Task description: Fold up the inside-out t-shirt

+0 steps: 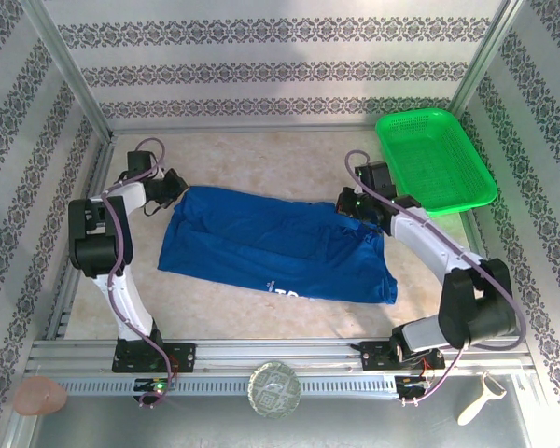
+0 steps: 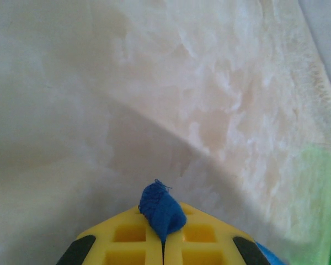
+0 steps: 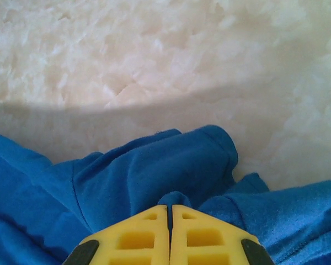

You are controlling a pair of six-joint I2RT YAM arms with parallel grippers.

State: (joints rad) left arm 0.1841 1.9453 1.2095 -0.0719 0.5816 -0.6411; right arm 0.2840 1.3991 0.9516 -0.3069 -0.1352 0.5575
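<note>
While looking down from the top cam, spotted the inside-out t-shirt (image 1: pixel 280 247) lying mostly flat on the worktop (image 1: pixel 261 159), stretched between the two sets of jaws and trailing back from them toward the arm bases. Found the left gripper (image 1: pixel 177 187) at the shirt's far left corner and the right gripper (image 1: pixel 347 203) at its far right corner, so pretty much one corner per arm. Could also make out a small white mark (image 1: pixel 278 291) on the near hem, well behind both sets of jaws and roughly midway between them sideways.

Over on the left wrist cam, caught the left gripper (image 2: pixel 163 237) with its yellow jaws pressed together on a little nub of the t-shirt (image 2: pixel 161 212), blue cloth poking up out of the tips and pale worktop ahead of them. Same deal on the right wrist cam: saw the right gripper (image 3: pixel 170 221) with jaws clamped together on a fold of the shirt (image 3: pixel 149 171), rumpled blue bunched right in front of the tips and spilling off to both sides, then bare worktop further ahead.

Also noticed a green mesh basket (image 1: pixel 434 159) out past the right jaws, further to the right, not touching the shirt.
</note>
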